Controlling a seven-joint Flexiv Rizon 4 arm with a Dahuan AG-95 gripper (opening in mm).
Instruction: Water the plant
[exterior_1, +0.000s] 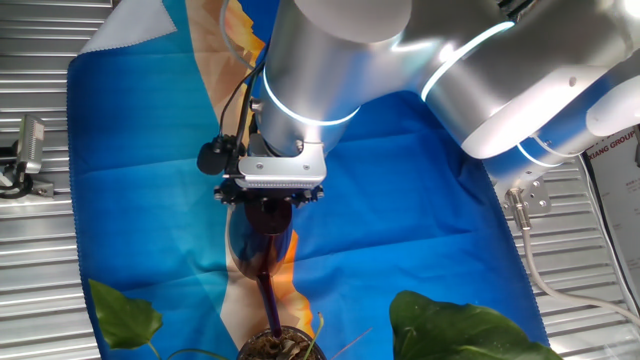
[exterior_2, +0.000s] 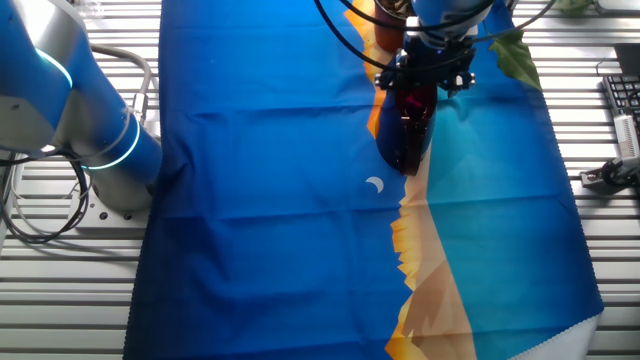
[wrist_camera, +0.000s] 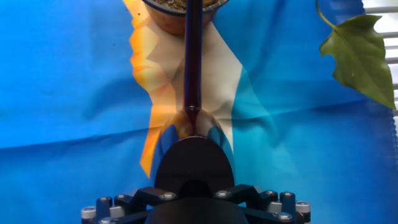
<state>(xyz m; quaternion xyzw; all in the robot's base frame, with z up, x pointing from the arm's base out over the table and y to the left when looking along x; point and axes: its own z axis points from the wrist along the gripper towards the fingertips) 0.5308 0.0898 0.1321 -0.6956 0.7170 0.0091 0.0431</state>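
The plant (exterior_1: 285, 345) is found at the bottom edge of one fixed view, where its small round pot of brown soil and dry stalks is cut off by the frame, with one broad green leaf at the lower left and a larger one at the lower right. In the hand view only the pot's near rim (wrist_camera: 186, 5) is shown at the top centre, and a single leaf hangs at the upper right with its tip pointing down. A long axis for the plant cannot be made out, since so little of it is in frame. The dark red watering vessel (exterior_1: 262, 225) is held above the cloth, its long axis running from the gripper toward the pot; its thin spout (wrist_camera: 191, 56) is pointed at the pot and its tip is seen over the soil. The gripper (exterior_1: 270, 200) is clamped on the rounded body of the vessel, though the fingers themselves are largely hidden by it. In the other fixed view the vessel is seen near the top centre, hanging below the gripper. A blue tablecloth (exterior_2: 260, 200) with an orange and cream band is spread over the slatted metal table (exterior_2: 80, 300). Partial lettering reading "ANG GROUP" (exterior_1: 612, 145) is seen at the right edge of one fixed view.
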